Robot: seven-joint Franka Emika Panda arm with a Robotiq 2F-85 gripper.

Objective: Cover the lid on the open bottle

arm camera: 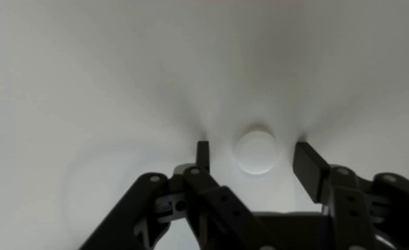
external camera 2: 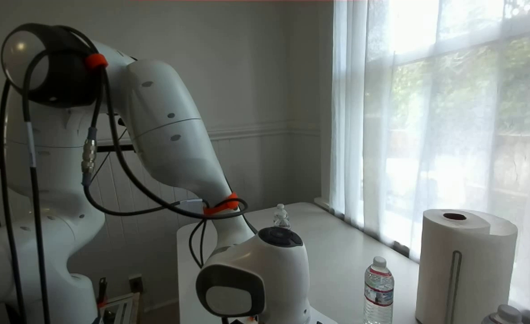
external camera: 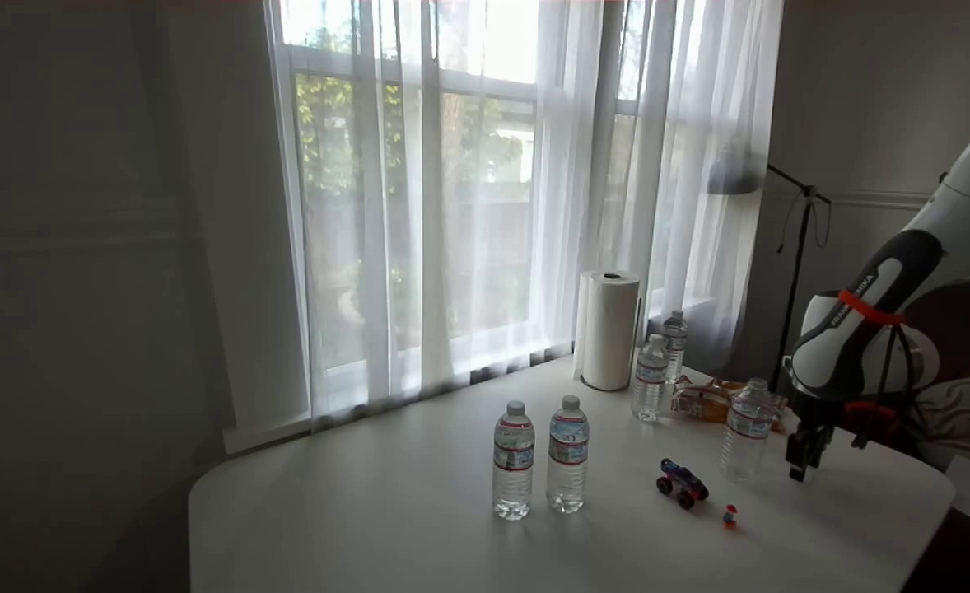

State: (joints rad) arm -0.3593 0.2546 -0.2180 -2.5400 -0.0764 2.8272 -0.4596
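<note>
Closest of all in the wrist view, the hand [arm camera: 252, 153] is standing with its black fingers [arm camera: 308, 170] well parted, gripping nothing; the white lid [arm camera: 256, 152] is lying on the bench [external camera: 353, 511] between them, a gap showing on either side. Near the hand in an exterior view, a clear bottle [external camera: 746, 432] is standing upright, its mouth showing too faintly to tell whether it is capped. An orange snack bag [external camera: 699, 401] is lying behind that bottle, while a toy truck [external camera: 683, 483] and a little figure [external camera: 729, 516] are sitting in front of it. Farther out, two labelled bottles [external camera: 568, 449] are standing just apart, and two rear bottles [external camera: 650, 379] are standing near the white paper towel roll [external camera: 608, 329].
</note>
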